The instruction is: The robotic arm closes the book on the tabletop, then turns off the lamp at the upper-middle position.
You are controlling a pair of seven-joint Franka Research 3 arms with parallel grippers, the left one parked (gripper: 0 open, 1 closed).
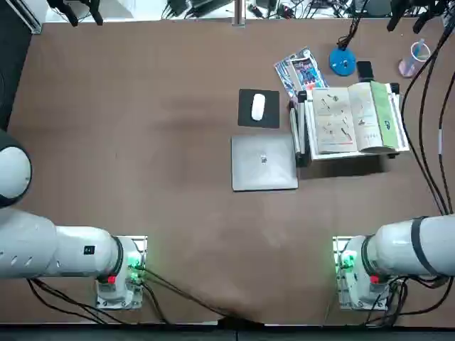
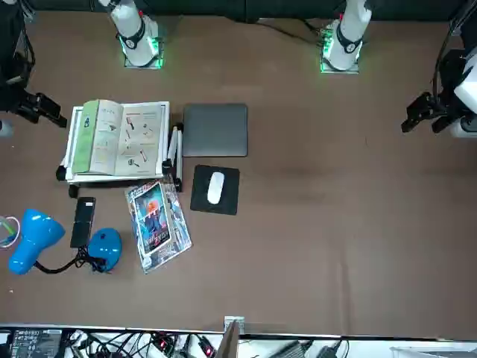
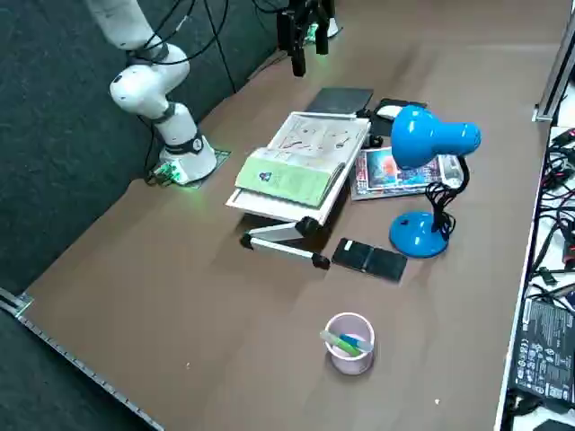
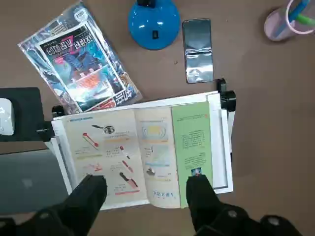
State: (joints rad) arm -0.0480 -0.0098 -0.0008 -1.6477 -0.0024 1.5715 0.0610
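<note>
The book (image 1: 352,119) lies open on a white stand (image 3: 274,235), its white illustrated pages up and a green cover flap on the side toward the robot's right (image 4: 192,142). Beyond it stands the lamp, with a blue round base (image 1: 342,62) and a blue head (image 3: 431,135) on a black stem. My right gripper (image 4: 146,196) hangs high over the book's near edge, open, with nothing between its fingers (image 4: 91,194). In the front view the right gripper (image 2: 54,113) shows just off the book's side, by the table's edge.
A closed silver laptop (image 1: 264,162) and a white mouse (image 1: 258,106) on a black pad lie left of the book. Blue leaflets (image 1: 300,71), a black phone (image 1: 365,69) and a pink cup (image 1: 412,60) surround the lamp. Cables hang along the right edge.
</note>
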